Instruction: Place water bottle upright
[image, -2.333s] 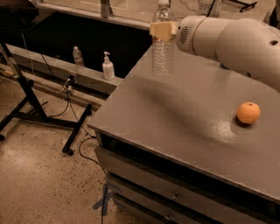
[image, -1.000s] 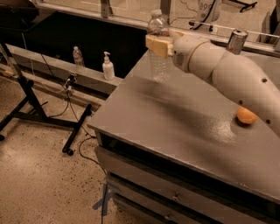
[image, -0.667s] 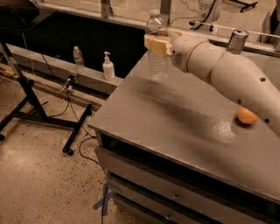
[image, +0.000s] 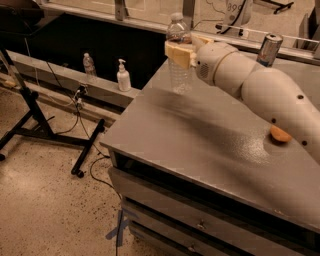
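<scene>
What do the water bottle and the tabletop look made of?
The water bottle, held in the gripper at the far side of the tabletop: clear ribbed plastic, see-through. The tabletop: grey, matte, faintly speckled, probably painted metal.

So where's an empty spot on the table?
The table is bare across its front-left, from the front edge up to the water bottle the gripper holds at the back. Crowded: the right side, with arm, orange and drink can.

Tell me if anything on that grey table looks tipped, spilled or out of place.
Nothing stands out. The water bottle is upright near the table's far edge, the gripper closed around its upper part. The can stands upright; the orange sits partly behind the arm.
</scene>
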